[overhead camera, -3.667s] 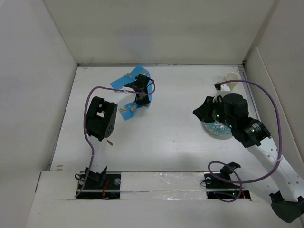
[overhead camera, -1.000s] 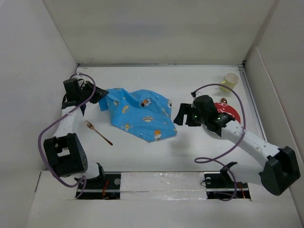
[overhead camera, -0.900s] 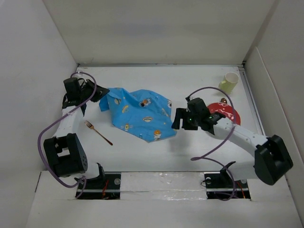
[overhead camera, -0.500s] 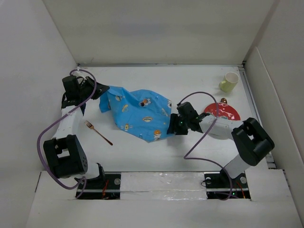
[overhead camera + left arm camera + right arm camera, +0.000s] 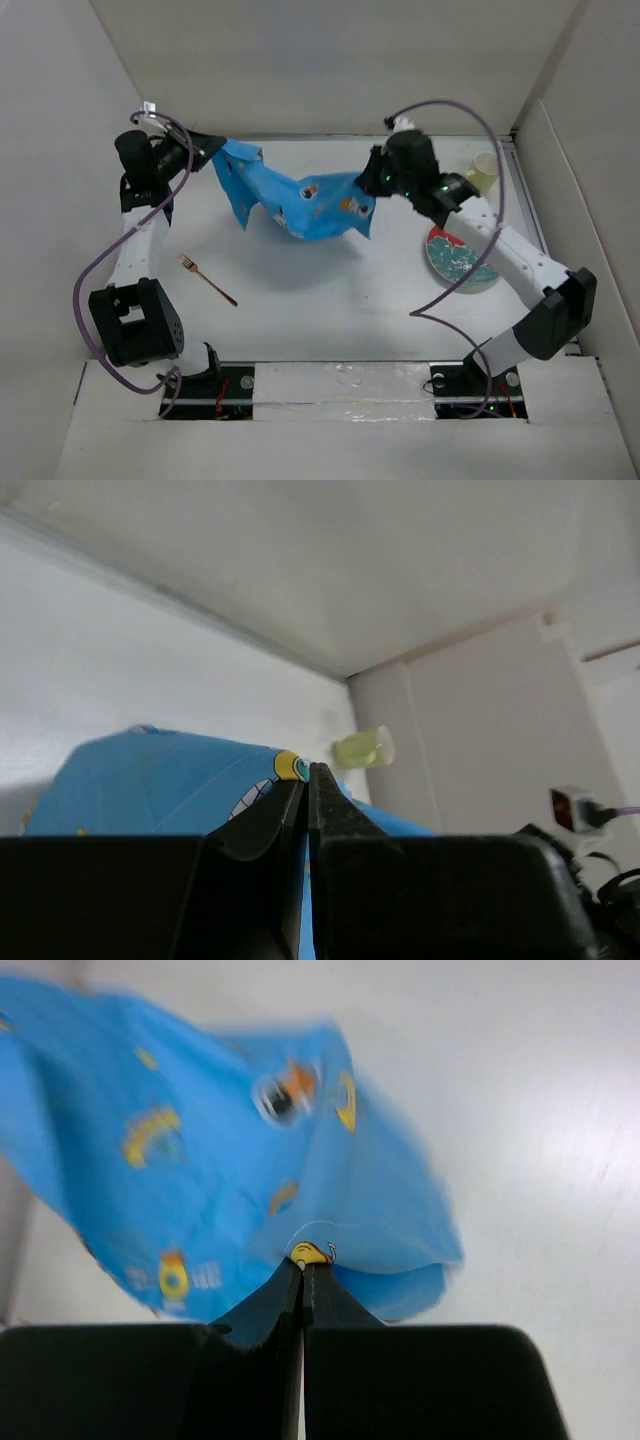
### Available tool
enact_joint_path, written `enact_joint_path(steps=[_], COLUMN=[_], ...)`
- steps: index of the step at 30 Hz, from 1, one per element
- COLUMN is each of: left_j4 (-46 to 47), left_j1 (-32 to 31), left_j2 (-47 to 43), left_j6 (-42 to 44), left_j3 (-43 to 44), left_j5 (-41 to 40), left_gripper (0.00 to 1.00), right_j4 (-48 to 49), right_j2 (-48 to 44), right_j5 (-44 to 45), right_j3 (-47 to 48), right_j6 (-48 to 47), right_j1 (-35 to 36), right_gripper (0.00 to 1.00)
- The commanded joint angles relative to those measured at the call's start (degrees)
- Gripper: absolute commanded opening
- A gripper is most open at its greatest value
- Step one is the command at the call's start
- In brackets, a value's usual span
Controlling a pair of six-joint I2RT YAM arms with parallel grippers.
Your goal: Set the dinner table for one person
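Note:
The blue cloth with cartoon figures hangs in the air between my two grippers, sagging in the middle above the white dinner table. My left gripper is shut on its left corner; the cloth shows around the closed jaws in the left wrist view. My right gripper is shut on its right corner; in the right wrist view the cloth hangs in front of my gripper. A plate lies at the right. A fork lies at the left.
A pale yellow cup stands at the back right corner and shows in the left wrist view. White upright panels stand around the table. Purple cables loop off both arms.
Both grippers have risen and lifted the cloth off the table. The right gripper took hold of the cloth's right edge and moved up and back. The plate now shows its patterned face.

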Motion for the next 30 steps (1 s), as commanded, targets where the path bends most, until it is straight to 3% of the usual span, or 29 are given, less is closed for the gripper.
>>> enact_joint_path(steps=[1,4,7,9,15,17,19,20,21,23,27,28,29,30], left_j4=[16.8,27.2,30.5,33.5,43.7,46.0,45.3,43.7,38.2,29.2,-0.6,-4.9,-9.2,-19.9], left_j1=[0.4,1.8,3.3,5.4,12.4,14.1,16.8,17.7,18.4,18.9,15.4,14.2,10.8,6.4], left_j2=[0.9,1.9,1.6,0.0,-0.4,0.6,1.2,1.0,-0.1,-1.8,-7.5,-8.6,-9.3,-11.1], left_j6=[-12.8,-19.1,-20.5,-19.9,-19.9,-20.7,-19.2,-17.9,-15.8,-6.5,9.8,12.9,18.6,22.9], left_j3=[6.8,8.0,5.3,0.8,-24.6,-32.4,-36.7,-37.6,-37.9,-35.2,-26.9,-23.4,-21.8,-17.5], left_j5=[5.5,7.7,9.9,10.6,12.5,14.3,15.2,15.2,14.8,12.9,2.8,-5.4,-10.7,-27.2], left_gripper=[0.00,0.00,0.00,0.00,0.00,0.00,0.24,0.34,0.49,0.53,0.48,0.48,0.47,0.44], right_j4=[-8.2,-14.2,-17.0,-16.2,-8.6,-6.9,-4.5,-4.3,-4.3,-3.6,-4.4,-4.7,-4.9,-5.7], right_j2=[-4.1,-3.4,-5.2,-7.2,-16.0,-18.2,-19.2,-19.2,-18.6,-17.5,-16.4,-17.6,-18.4,-20.2], right_j5=[3.8,1.4,-3.4,-7.4,-17.4,-19.3,-16.9,-16.3,-15.9,-13.6,-12.5,-12.0,-11.3,-11.3], right_j3=[18.0,26.9,26.2,18.3,-12.4,-18.5,-25.7,-27.3,-28.2,-29.1,-27.9,-28.0,-29.1,-30.8], right_j6=[-8.1,-10.9,-11.3,-10.8,-6.2,-4.9,-4.1,-4.1,-4.2,-4.4,-4.8,-4.7,-4.4,-4.1], right_j1=[-4.4,-7.2,-9.7,-10.4,-11.8,-12.3,-12.3,-13.4,-14.7,-15.4,-15.4,-15.4,-15.4,-15.4], right_gripper=[0.00,0.00,0.00,0.00,0.00,0.00,0.04,0.30,0.44,0.64,0.66,0.66,0.56,0.34])
